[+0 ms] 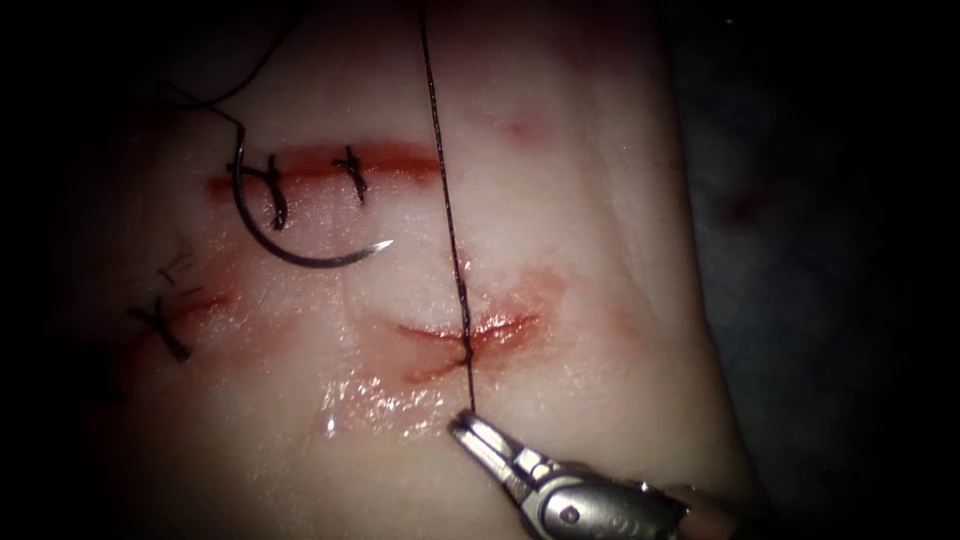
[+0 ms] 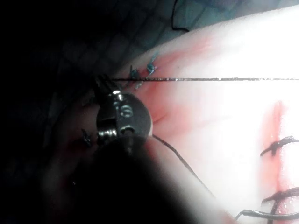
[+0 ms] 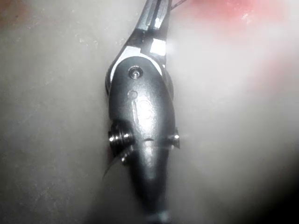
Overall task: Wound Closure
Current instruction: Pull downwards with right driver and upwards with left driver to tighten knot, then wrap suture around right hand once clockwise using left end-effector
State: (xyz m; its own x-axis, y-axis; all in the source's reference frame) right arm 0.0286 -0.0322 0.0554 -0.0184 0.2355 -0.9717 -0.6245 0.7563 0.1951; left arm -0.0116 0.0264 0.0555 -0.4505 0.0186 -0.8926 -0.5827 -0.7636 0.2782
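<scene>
In the endoscope view the right arm's tool (image 1: 468,420) comes in from the near right, its jaws closed together on the thread (image 1: 447,210) just near of the open cut (image 1: 470,332). From the jaw tips the thread runs taut up through a knot at the cut and on to the far edge of the picture. The curved needle (image 1: 290,240) lies free on the tissue (image 1: 560,220) to the left of that thread, held by neither tool and not in the tissue; its sharp tip points right, and its tail end rises to the far left, where more thread trails away. It lies across a closed cut (image 1: 330,162) carrying two dark stitches (image 1: 352,172), and another stitch (image 1: 160,325) sits further left and nearer. Red fluid (image 1: 520,300) stains the tissue around the open cut. In the left wrist view the left arm's tool (image 2: 103,86) holds the taut thread (image 2: 210,79) at its tip, jaws clamped on it, with the line stretching straight away across the pale tissue (image 2: 224,121); a slacker strand (image 2: 180,158) curves off below it, and dark stitches (image 2: 279,145) cross a red line. In the right wrist view the right tool (image 3: 156,11) shows its jaws pressed together on a fine strand, over pale tissue (image 3: 56,93) with a red patch (image 3: 233,9) beyond.
</scene>
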